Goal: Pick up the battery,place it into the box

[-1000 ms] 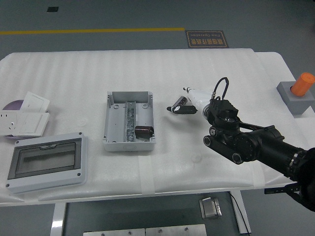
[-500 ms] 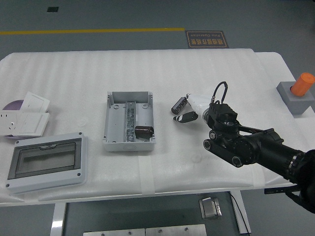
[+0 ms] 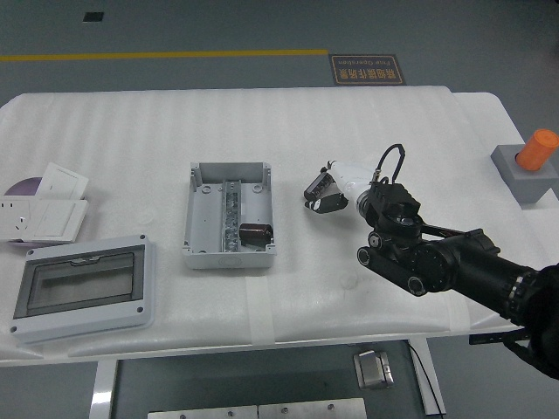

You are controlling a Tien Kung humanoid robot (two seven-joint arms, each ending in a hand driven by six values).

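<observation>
The right robot hand [image 3: 325, 194] hung with fingers around a battery right of the grey box [image 3: 229, 214], where another battery [image 3: 254, 233] lay.

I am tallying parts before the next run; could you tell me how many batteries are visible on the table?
2: a dark battery lying inside the open grey box, at its near right corner. The right hand, right of the box, is curled, and another is between its fingers.

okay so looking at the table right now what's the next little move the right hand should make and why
Probably close the right hand on the battery between its fingers, to lift it toward the box. One battery already lies inside the open grey box, and the hand sits right of the box with another between its fingers.
</observation>
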